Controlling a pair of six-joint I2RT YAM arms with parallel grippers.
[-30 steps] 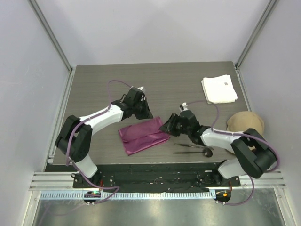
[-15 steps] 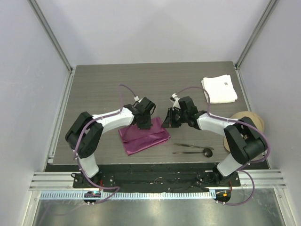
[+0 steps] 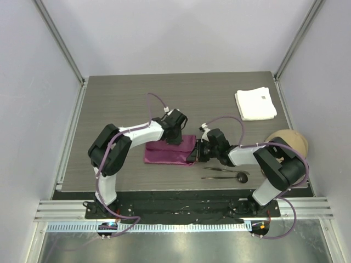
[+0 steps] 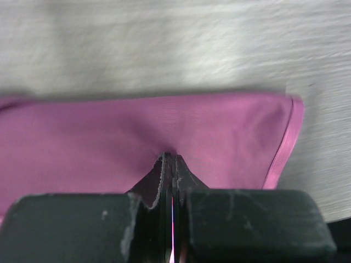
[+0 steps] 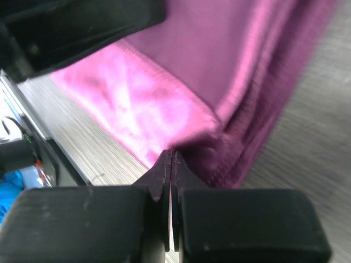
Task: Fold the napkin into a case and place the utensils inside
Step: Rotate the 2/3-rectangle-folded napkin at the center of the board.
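Top external view shows the napkin [image 3: 167,150] lying as a folded band near the middle of the surface [image 3: 120,98], with the left gripper [image 3: 176,138] at its far edge and the right gripper [image 3: 195,154] at its right end. Both grippers are closed on the cloth, the left only pressing on it, the right pinching a small ridge of it. The utensils [image 3: 225,174] lie side by side just right of the napkin, near the front edge, apart from it and untouched. A white cloth [image 3: 255,103] sits well apart in the far right corner. The step in hand looks like folding: the case is not finished and nothing is inside it. The next move likely calls for both grippers to open cleanly. Only the wrist views show the fingertips closely: the left wrist shows smooth fabric under closed jaws, the right wrist a stitched hem and stacked layers. Only the overhead view shows the utensils and both arms
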